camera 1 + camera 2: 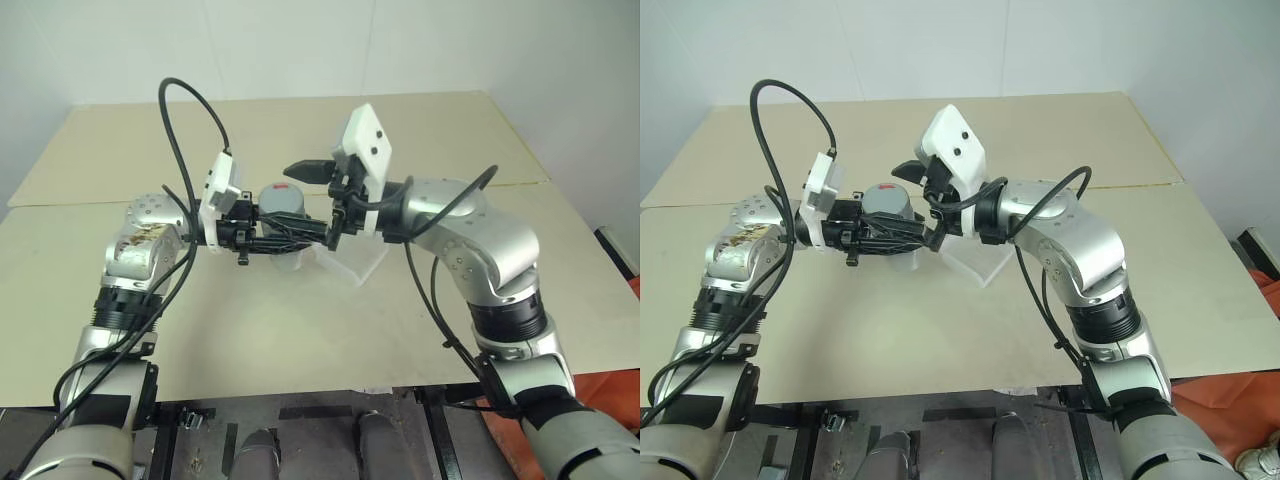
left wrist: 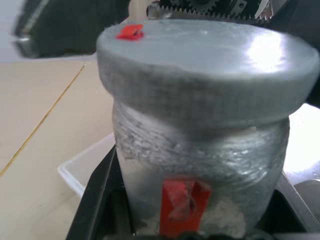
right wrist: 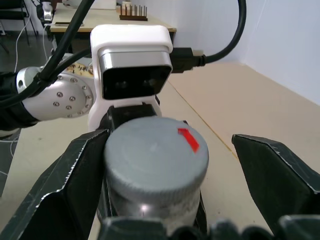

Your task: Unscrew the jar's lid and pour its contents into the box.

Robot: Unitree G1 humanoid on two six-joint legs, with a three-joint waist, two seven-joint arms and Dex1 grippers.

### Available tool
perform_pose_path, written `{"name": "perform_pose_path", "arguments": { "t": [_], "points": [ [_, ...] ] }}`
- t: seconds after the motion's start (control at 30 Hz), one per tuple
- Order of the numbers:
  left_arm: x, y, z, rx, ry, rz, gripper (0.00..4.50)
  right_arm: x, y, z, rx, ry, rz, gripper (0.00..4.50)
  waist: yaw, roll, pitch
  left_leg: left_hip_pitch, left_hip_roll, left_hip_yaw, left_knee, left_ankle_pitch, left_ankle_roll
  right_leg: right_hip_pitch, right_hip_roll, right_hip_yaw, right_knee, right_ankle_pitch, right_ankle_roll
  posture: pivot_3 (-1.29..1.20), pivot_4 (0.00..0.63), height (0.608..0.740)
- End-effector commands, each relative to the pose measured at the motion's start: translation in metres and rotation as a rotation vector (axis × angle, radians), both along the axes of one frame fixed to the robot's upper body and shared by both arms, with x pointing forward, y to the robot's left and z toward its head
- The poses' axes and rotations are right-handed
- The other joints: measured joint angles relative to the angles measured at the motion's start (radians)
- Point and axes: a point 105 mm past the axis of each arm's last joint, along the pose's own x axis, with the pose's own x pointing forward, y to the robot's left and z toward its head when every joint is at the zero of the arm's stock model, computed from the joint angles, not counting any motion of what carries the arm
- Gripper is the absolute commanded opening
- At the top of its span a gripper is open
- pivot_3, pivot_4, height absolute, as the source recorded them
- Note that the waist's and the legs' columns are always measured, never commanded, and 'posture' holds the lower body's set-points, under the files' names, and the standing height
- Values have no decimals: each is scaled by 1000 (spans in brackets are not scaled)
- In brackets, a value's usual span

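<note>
so the left gripper [image 1: 290,237] is clamped tight round the body of the jar [image 2: 200,165], holding it upright in the air just above the table [image 1: 300,330], with the clear box [image 1: 355,262] sitting right beside it. lid [image 3: 155,152] is on the jar, little red mark on top. the right gripper [image 3: 170,165] has its fingers spread wide either side of the lid, one finger touching the rim and the other well off it.

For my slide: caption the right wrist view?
Open right pincer straddles the lid of the jar.
</note>
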Motion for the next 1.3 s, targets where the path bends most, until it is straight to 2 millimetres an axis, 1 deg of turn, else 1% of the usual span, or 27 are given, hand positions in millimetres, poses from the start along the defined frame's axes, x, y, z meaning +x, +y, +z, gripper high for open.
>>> {"name": "perform_pose_path", "arguments": {
  "t": [0.03, 0.43, 0.67, 0.9, 1.07, 1.3],
  "points": [
    [-9, 5, 10, -10, -43, -33, 1939, 5, -18, 15, 43, -44, -67, 4452, 1, 0, 0, 0, 0, 0, 0, 0, 0, 0, 0, 0, 0, 0, 0, 0, 150, 740],
    [-12, 8, 10, -5, -40, -26, 1939, 4, -28, 15, 36, -49, -71, 4452, 1, 0, 0, 0, 0, 0, 0, 0, 0, 0, 0, 0, 0, 0, 0, 0, 150, 740],
    [-11, 6, 10, -7, -41, -31, 1939, 0, -30, 11, 17, -57, -54, 4452, 0, 0, 0, 0, 0, 0, 0, 0, 0, 0, 0, 0, 0, 0, 0, 0, 150, 740],
    [-9, 4, 7, -12, -34, -27, 1939, -19, -34, 12, 17, -61, 51, 4452, 2, 0, 0, -1, 0, 0, 0, 0, 0, 0, 0, 0, -1, 0, 0, 0, 150, 740],
    [-6, -2, 7, -22, -33, -31, 1939, -28, -25, 18, 35, -68, 98, 4452, 2, 0, 0, 0, 0, 0, 0, 0, 0, 0, 0, 0, 0, 0, 0, 0, 150, 740],
    [-5, -9, 8, -34, -38, -46, 1939, -23, -5, 15, 10, -66, 91, 4452, 1, 0, 0, 0, 0, 0, 0, 0, 0, 0, 0, 0, 0, 0, 0, 0, 150, 740]
  ]
}}
